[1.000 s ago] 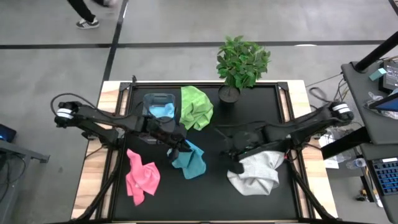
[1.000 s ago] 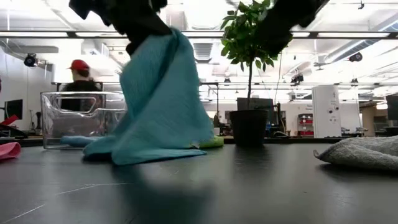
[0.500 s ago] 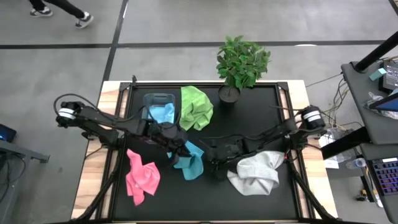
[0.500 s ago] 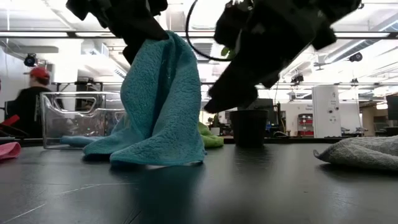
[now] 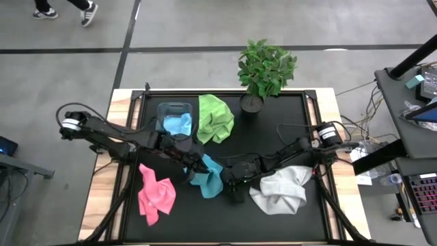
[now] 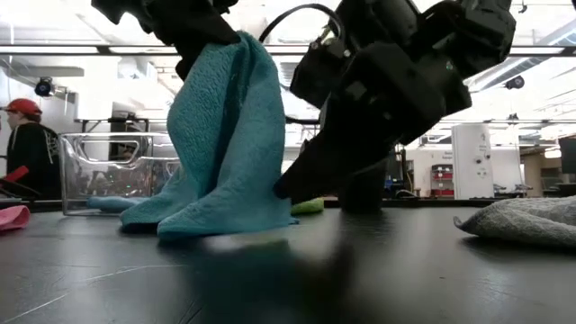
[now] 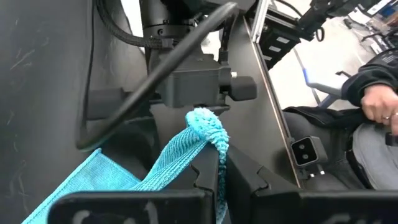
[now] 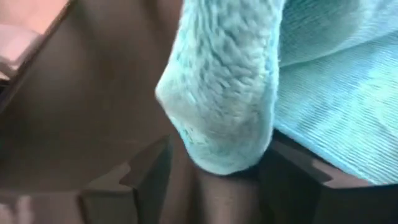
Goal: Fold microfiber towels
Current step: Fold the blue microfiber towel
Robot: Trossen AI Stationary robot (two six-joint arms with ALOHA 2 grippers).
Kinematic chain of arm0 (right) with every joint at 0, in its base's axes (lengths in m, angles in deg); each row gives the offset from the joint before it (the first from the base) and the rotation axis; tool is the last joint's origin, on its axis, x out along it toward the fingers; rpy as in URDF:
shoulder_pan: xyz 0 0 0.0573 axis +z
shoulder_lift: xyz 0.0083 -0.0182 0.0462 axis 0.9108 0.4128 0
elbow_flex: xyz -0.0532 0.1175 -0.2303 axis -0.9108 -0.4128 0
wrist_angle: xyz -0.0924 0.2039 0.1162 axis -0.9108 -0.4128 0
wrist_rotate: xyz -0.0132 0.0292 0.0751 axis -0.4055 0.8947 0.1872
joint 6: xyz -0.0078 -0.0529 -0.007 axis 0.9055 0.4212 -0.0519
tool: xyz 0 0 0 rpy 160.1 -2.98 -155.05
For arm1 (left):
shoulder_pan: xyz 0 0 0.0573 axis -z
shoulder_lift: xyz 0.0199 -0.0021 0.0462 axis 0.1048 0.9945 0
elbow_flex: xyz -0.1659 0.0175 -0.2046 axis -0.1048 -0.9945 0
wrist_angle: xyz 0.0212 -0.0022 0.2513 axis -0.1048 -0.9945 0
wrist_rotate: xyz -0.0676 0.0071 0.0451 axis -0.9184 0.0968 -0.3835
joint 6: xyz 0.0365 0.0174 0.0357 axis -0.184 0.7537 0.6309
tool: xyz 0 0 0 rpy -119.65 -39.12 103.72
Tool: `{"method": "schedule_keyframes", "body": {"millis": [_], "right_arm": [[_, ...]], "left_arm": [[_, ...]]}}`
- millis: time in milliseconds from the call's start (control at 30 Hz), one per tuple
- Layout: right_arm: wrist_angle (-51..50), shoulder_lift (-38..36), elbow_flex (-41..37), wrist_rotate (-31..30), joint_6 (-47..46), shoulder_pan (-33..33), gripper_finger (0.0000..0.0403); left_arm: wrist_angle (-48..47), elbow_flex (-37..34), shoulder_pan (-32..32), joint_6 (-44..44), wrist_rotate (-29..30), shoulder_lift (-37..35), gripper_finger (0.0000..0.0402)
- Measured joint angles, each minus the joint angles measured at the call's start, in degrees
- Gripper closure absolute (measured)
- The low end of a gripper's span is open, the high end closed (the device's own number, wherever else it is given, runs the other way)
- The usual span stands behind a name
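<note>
No towel looks folded: left gripper (image 5: 193,164) pinches the lifted blue towel (image 5: 208,175) mid-table while right gripper (image 5: 230,186), fingers spread, reaches its hanging edge; 4 others lie crumpled.

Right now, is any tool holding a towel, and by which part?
The left tool pinches the light blue towel by a raised corner. The right tool is open around a lower fold, not gripping.

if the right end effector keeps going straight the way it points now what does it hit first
Most likely the light blue towel. In the right wrist view a hanging fold of it sits right between the open fingers of the right end effector; the left end effector holds it up.
</note>
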Motion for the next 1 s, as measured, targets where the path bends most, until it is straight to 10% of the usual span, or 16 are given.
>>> {"method": "schedule_keyframes", "body": {"millis": [300,1000], "right_arm": [[1.8,-0.8,0.0,0.6,2.3,0.0,0.0379],[-40.4,-41.1,0.0,-13.1,20.2,-5.2,0.0394]], "left_arm": [[-0.3,0.0,0.0,0.0,0.0,-2.3,0.0401],[-24.8,12.0,-5.0,13.5,-1.8,-3.8,0.0402]]}}
